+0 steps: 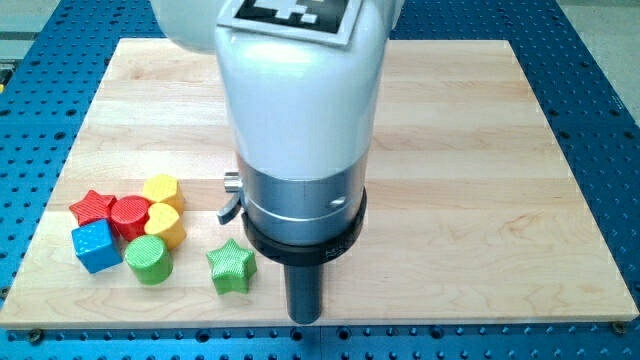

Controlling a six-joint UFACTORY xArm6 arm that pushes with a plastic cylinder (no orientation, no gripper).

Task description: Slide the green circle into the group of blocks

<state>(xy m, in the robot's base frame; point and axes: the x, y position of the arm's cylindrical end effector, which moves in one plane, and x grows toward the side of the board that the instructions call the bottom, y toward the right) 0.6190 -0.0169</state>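
**A:** What's nearest you at the view's bottom?

**B:** You see my tip (305,318) close to the board's (480,150) bottom edge, just right of the green star (231,266) and apart from it. There are no jaws to report; the arm ends in a plain rod.

**A:** And the green circle?

**B:** You'll find the green circle (149,259) left of the star, well left of my tip, touching the yellow heart (166,224) above it. The blue cube (96,246) sits just left of it.

**A:** Farther back?

**B:** The red cylinder (129,215) and red star (92,207) sit behind the cube, with the yellow hexagon (161,189) farthest. The arm's white housing (300,90) hides the board's middle from you.
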